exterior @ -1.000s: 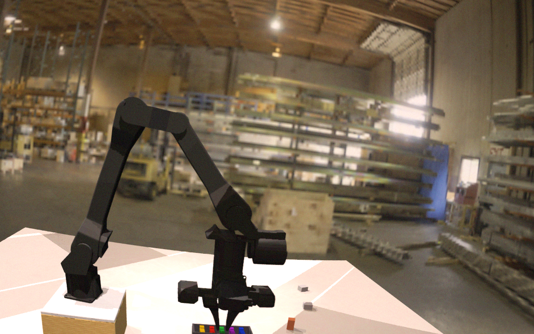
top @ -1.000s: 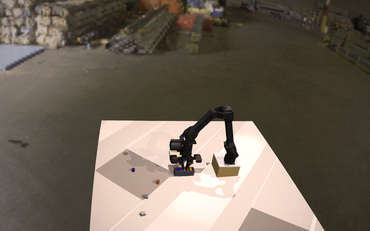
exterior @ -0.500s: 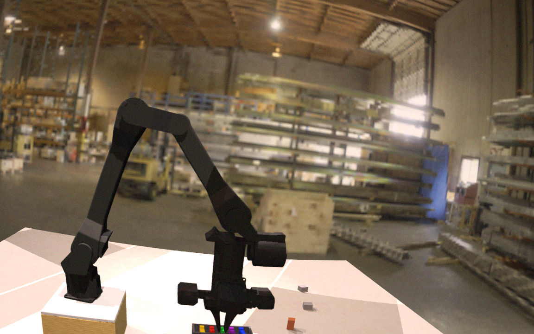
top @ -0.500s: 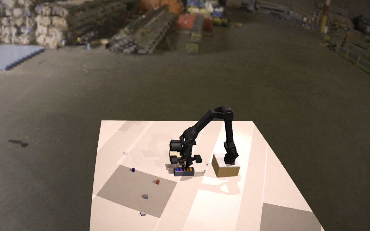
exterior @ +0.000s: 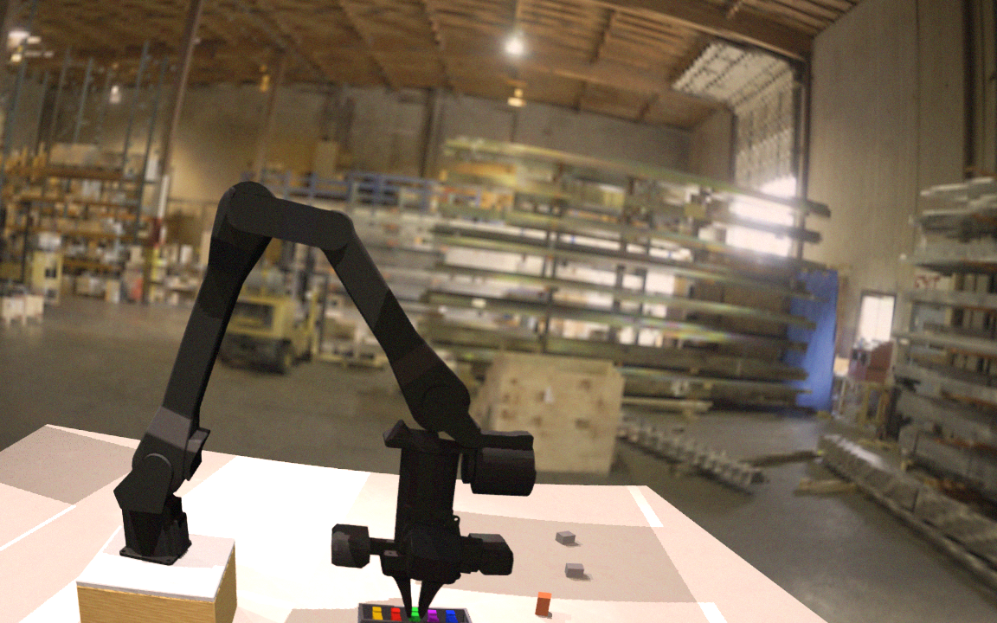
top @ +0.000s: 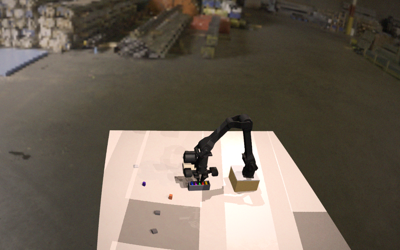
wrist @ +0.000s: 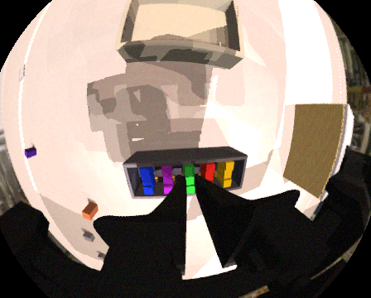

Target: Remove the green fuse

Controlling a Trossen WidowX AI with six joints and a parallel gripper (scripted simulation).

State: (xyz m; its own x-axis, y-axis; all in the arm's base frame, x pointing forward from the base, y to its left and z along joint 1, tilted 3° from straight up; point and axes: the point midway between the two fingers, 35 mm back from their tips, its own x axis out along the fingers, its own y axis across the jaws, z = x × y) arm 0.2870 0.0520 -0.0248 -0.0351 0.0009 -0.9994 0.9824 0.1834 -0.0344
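Observation:
The dark fuse block (top: 198, 188) (wrist: 185, 156) holds a row of upright fuses. The green fuse (wrist: 189, 184) (exterior: 414, 614) stands in the middle slot, between the magenta fuse (wrist: 167, 179) and the red fuse (wrist: 208, 171). My gripper (wrist: 189, 179) (exterior: 415, 612) (top: 200, 182) points down over the block and is shut on the green fuse, one fingertip on either side of its upper part. The fuse is still in line with the others in the block; its lower end is hidden. The beige tray (wrist: 181, 54) lies beyond the block in the wrist view, and the arm mostly hides it in the top view.
The blue fuse (wrist: 147, 180) and yellow fuse (wrist: 226, 174) stand at the block's ends. The arm's wooden base box (top: 245, 185) (exterior: 157, 609) is to one side. An orange block (top: 170, 196) (wrist: 90, 211), a purple block (top: 143, 183) and several small grey pieces lie on the other side.

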